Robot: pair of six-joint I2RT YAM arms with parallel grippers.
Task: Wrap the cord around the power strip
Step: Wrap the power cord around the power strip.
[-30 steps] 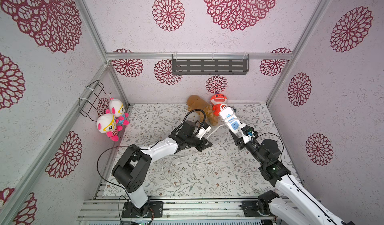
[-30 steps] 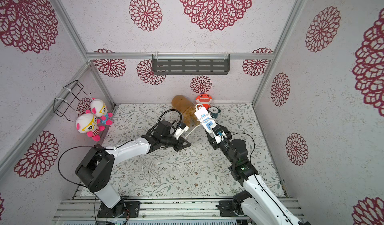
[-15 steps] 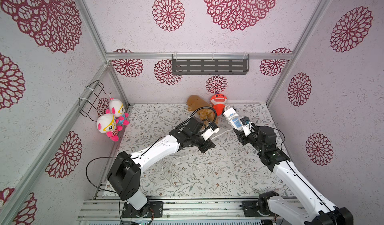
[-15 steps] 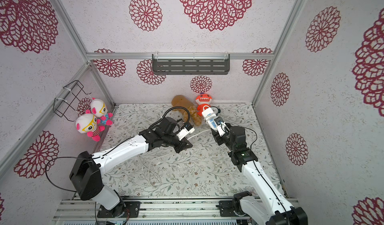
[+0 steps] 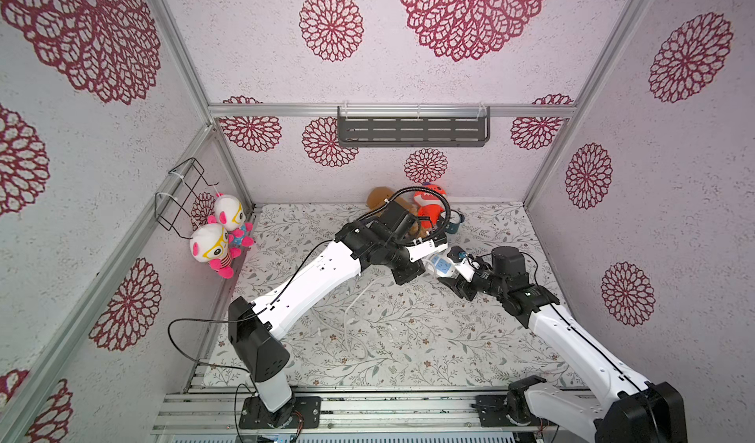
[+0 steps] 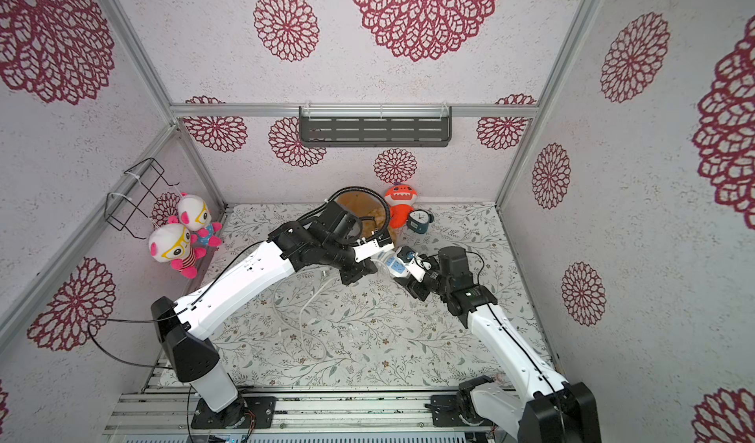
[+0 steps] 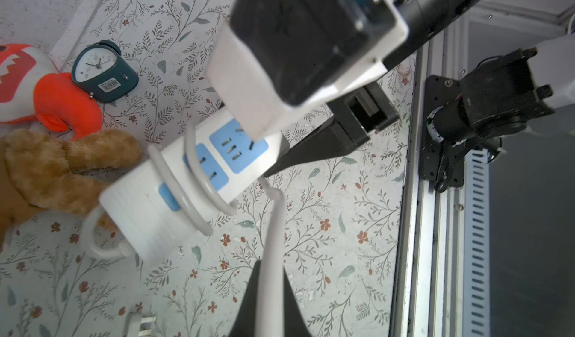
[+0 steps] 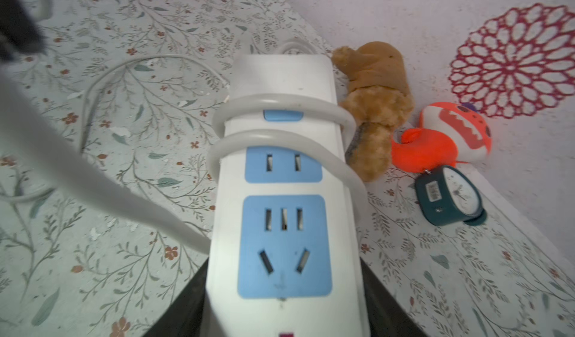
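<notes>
- The right hand is pressed onto the power strip, with one dark finger on each long side. The frame edge cuts off the strip's held end.
- The left hand pinches the cord between closed fingertips, just beside the right hand. Its fingers run out of the picture.
- Beyond the right hand's fingers, two turns of the cord circle the strip, crossing its blue switch and the edge of a socket panel. The stretch from there to the left hand is a blur in the right wrist view.
- In both top views the left wrist covers most of the strip, and only a blue-and-white patch shows between the hands.
- Slack cord loops on the tabletop under the left arm. Its plug end is hard to make out.
- Past the strip's free end lie a brown plush toy, an orange plush toy and a small clock.
- Compared with half a second ago, the strip sits lower and flatter, and the left hand has closed in on the right hand.
</notes>
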